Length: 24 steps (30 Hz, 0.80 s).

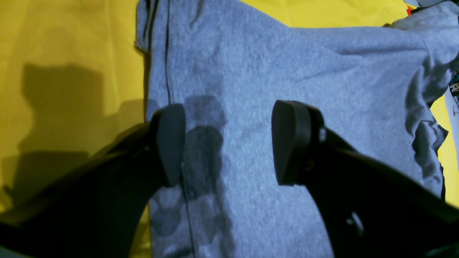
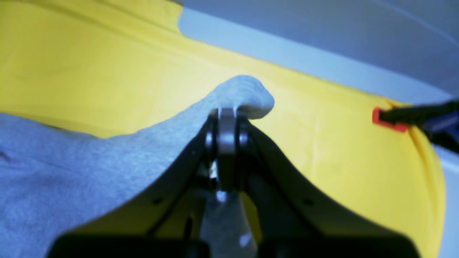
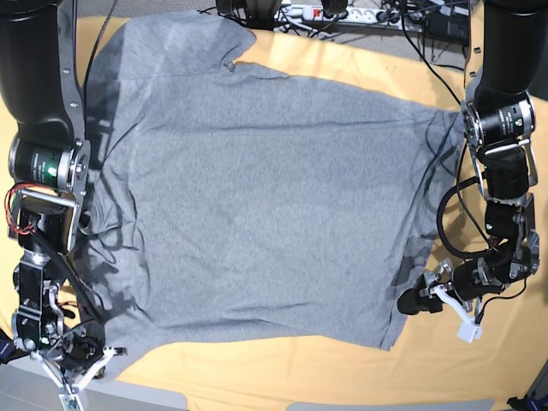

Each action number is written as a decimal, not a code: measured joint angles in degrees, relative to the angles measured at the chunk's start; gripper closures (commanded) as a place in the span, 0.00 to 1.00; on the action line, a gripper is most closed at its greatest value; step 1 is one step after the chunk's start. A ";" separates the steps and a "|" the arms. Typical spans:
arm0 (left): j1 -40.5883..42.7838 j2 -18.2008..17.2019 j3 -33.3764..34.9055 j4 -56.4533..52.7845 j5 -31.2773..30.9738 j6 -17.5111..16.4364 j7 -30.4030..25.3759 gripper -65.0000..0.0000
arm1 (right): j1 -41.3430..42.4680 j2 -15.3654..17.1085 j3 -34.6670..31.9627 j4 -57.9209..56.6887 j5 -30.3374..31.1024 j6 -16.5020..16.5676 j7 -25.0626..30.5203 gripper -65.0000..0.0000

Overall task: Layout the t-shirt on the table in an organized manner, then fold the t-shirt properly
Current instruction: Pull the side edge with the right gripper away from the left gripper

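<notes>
power strip (image 3: 310, 12) and cables (image 3: 402, 19) behind, bright light

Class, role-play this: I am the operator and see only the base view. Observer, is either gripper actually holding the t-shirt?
Observer: Yes. The right gripper is shut on a bunched edge of the t-shirt.
Operator: And the left one?
Observer: The left gripper is open, jaws apart above the grey cloth, holding nothing.
Operator: Anything near the table edge?
Observer: A black clamp with a red tip sits on the table cloth's edge.
</notes>
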 measured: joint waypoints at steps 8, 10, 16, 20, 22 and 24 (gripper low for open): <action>0.00 -0.02 0.00 0.00 0.00 0.00 0.00 0.40 | 1.86 -0.26 0.00 0.00 0.92 6.45 1.01 1.00; 0.00 0.00 0.00 0.00 0.00 0.00 0.02 0.40 | 1.84 -0.28 0.00 0.00 0.94 6.43 0.98 1.00; 0.00 -0.02 -0.02 0.00 0.00 0.00 0.02 0.40 | 1.86 -0.28 0.00 0.00 0.79 -0.11 0.94 0.44; 0.00 -0.13 -0.13 0.00 0.00 0.00 0.02 0.40 | 2.08 0.42 0.00 0.00 1.05 -4.61 -1.44 0.35; 0.00 -0.46 -0.13 0.00 0.00 -0.02 0.02 0.40 | 2.97 0.96 0.00 0.00 2.40 -7.74 -7.19 0.36; 0.00 -0.94 -0.13 0.00 -0.07 0.00 0.11 0.40 | 3.85 1.95 0.02 0.00 6.14 -7.15 -9.22 0.36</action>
